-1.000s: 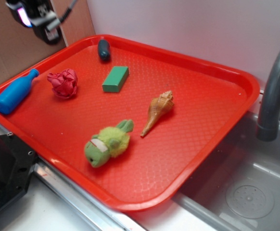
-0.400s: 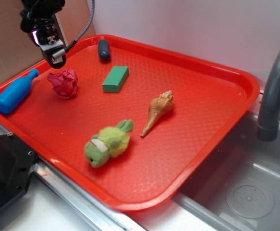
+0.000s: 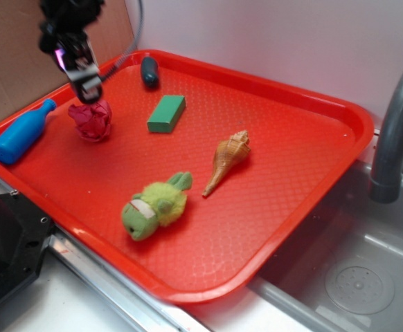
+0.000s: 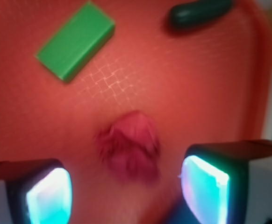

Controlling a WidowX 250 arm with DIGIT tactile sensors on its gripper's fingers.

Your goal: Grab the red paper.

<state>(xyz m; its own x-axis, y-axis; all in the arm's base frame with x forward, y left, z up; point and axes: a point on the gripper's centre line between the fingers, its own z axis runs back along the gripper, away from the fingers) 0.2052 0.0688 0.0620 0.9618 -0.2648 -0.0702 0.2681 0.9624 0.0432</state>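
The big red tray (image 3: 312, 159) lies under the jaws and holds all the things. The blue bottle (image 3: 18, 133) lies off to one side of the jaws. The green block (image 4: 75, 39) and the dark green thing (image 4: 199, 11) sit past the jaws, away from them. The gripper (image 4: 126, 191) hangs just above the red paper (image 4: 129, 149), with its jaws wide apart. The wad sits between them, a bit ahead, not touched yet. I think this is the reaching step. Next the jaws need to go down around the paper, then squeeze.
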